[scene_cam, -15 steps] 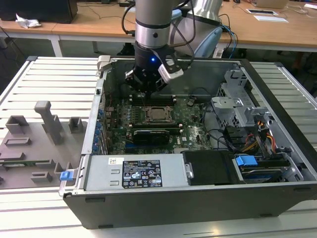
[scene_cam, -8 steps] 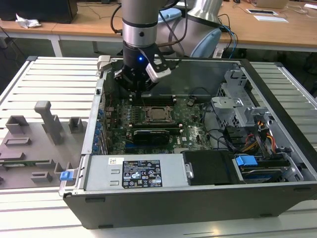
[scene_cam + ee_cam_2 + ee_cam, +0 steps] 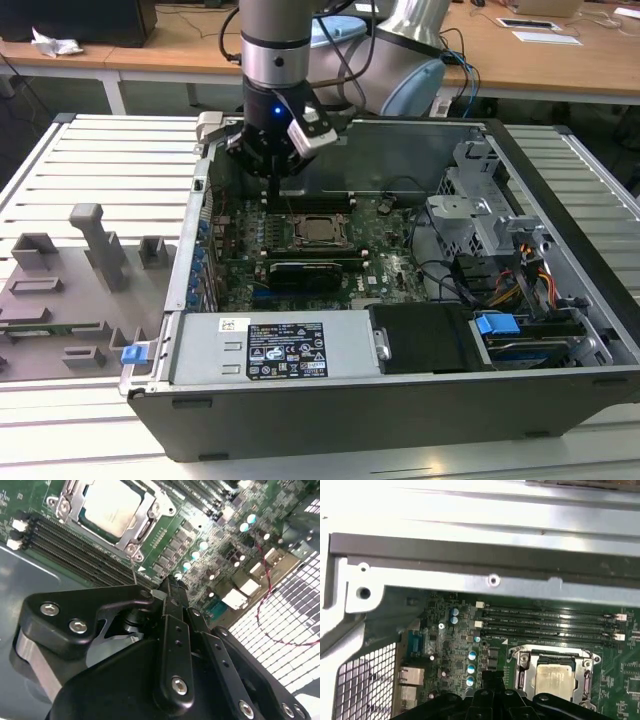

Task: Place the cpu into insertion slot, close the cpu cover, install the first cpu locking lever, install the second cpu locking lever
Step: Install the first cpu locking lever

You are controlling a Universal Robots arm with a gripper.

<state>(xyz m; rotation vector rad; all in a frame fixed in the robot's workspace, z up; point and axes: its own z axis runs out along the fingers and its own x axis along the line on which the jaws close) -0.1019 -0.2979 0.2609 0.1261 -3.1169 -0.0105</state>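
In the open dark-grey metal computer case, on the green motherboard, the small square silver-topped cpu sits in the black-framed square insertion slot. The thin silver metal-frame cpu cover lies flat around it. Just beyond, the black gripper hovers over long black memory slots, fingers pressed together, holding nothing

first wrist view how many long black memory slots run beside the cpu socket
4 memory slots, stacked side by side in parallel between the cpu cover and the case wall. Others could be hidden behind the end effector.
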